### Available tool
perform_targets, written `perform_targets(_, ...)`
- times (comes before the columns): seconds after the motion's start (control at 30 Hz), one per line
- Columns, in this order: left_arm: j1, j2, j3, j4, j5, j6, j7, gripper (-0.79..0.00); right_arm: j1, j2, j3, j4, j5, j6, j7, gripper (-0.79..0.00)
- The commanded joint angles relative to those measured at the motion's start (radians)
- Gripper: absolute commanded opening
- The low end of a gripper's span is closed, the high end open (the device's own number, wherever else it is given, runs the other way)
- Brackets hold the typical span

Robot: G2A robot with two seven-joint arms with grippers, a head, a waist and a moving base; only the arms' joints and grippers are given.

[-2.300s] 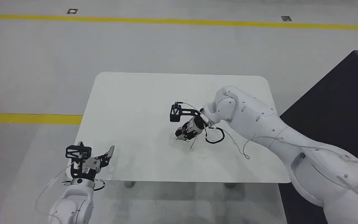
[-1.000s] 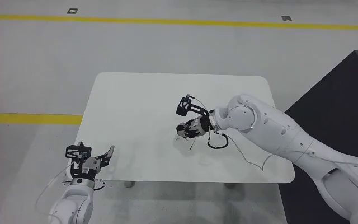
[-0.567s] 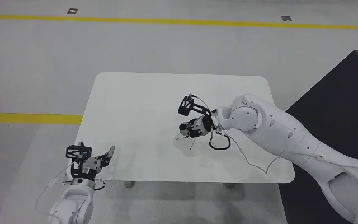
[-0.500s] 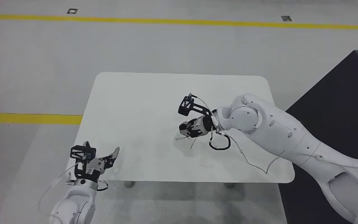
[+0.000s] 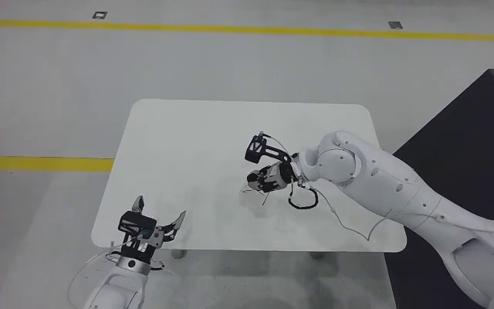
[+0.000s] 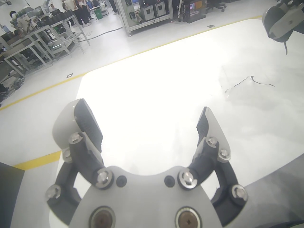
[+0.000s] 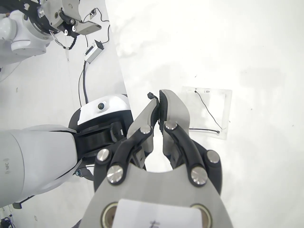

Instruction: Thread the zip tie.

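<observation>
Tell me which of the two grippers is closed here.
The right gripper, above the middle of the table: it is clamped on a thin black zip tie. The left gripper, at the table's near edge, is spread wide and holds nothing.

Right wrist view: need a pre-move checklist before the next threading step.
1. Right gripper grip: ok. The jaws are shut on a small black piece at the tips.
2. Black piece is the zip tie: cannot tell. In the left wrist view a thin hanging strand dangles under that gripper.
3. Left gripper ready to receive: ok. It is open and holds nothing.
4. Left gripper near the work: not ok. It sits at the table's near corner, well away from the right gripper.
5. Clear plate undisturbed: ok. Its loose black strands lie flat, untouched by either gripper.
</observation>
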Motion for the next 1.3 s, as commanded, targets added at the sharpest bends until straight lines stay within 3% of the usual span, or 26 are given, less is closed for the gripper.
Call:
perform_targets(0.0, 0.007, 0.004, 0.026, -0.007, 0.094, -0.071, 0.008, 0.000, 0.000, -0.001, 0.001, -0.048, -0.059, 0.029, 0.030, -0.785)
perform_targets(0.07, 0.008, 0.008, 0.046, -0.035, 0.118, -0.160, 0.004, 0.000, -0.002, -0.001, 0.012, -0.078, -0.047, 0.020, 0.049, -0.785)
perform_targets(0.13, 0.003, 0.014, 0.083, -0.069, 0.131, -0.306, -0.028, 0.000, 0.000, -0.002, 0.022, -0.097, -0.040, 0.009, 0.080, -0.785)
perform_targets(0.27, -0.043, 0.017, 0.101, -0.089, 0.045, -0.439, -0.104, 0.000, 0.004, -0.010, 0.031, -0.105, -0.002, -0.044, 0.132, -0.785)
perform_targets(0.4, -0.102, 0.016, 0.089, -0.056, -0.145, -0.517, -0.186, 0.000, 0.007, -0.023, 0.030, -0.081, 0.058, -0.113, 0.179, -0.785)
perform_targets(0.67, -0.111, 0.016, 0.080, -0.053, -0.183, -0.519, -0.215, 0.000, 0.016, -0.032, 0.022, -0.063, 0.056, -0.136, 0.225, -0.785)
perform_targets(0.93, -0.132, 0.015, 0.148, -0.064, -0.279, -0.590, -0.210, 0.000, -0.017, -0.044, 0.025, -0.096, 0.036, -0.136, 0.205, -0.785)
perform_targets(1.07, -0.143, 0.013, 0.167, -0.081, -0.266, -0.542, -0.216, 0.000, -0.022, -0.056, 0.019, -0.088, 0.049, -0.142, 0.223, -0.785)
perform_targets(1.27, -0.140, 0.008, 0.183, -0.073, -0.229, -0.431, -0.174, -0.065, -0.022, -0.089, -0.007, -0.069, 0.080, -0.166, 0.258, -0.785)
